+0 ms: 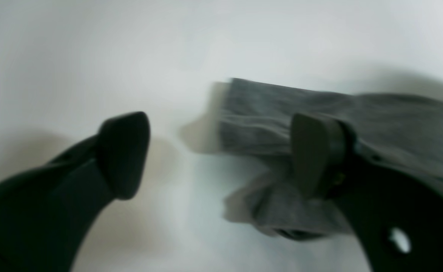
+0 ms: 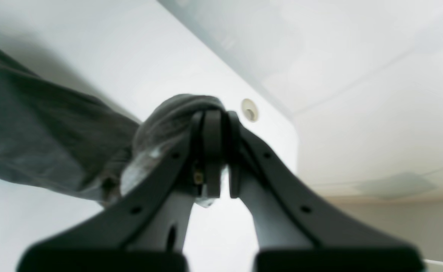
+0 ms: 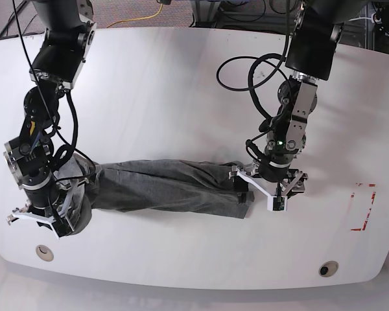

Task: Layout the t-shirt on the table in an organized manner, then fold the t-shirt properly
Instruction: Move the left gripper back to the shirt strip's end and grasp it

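Note:
The grey t-shirt (image 3: 162, 184) lies bunched into a long band across the front of the white table (image 3: 181, 84). My right gripper (image 2: 213, 117) is shut on its end, with a wad of cloth (image 2: 168, 113) bulging over the fingertips; in the base view this gripper (image 3: 48, 217) sits at the band's left end. My left gripper (image 1: 219, 155) is open above the other end (image 3: 243, 194). That end of the shirt (image 1: 259, 113) lies loose on the table under the right finger (image 1: 315, 151), blurred. The left finger (image 1: 125, 155) is over bare table.
A round cable hole (image 2: 249, 109) lies just past my right gripper, near the table's front corner (image 3: 44, 252). A second hole (image 3: 328, 267) and a red tape rectangle (image 3: 363, 207) are at the front right. Black cables (image 3: 246, 71) hang from the left arm.

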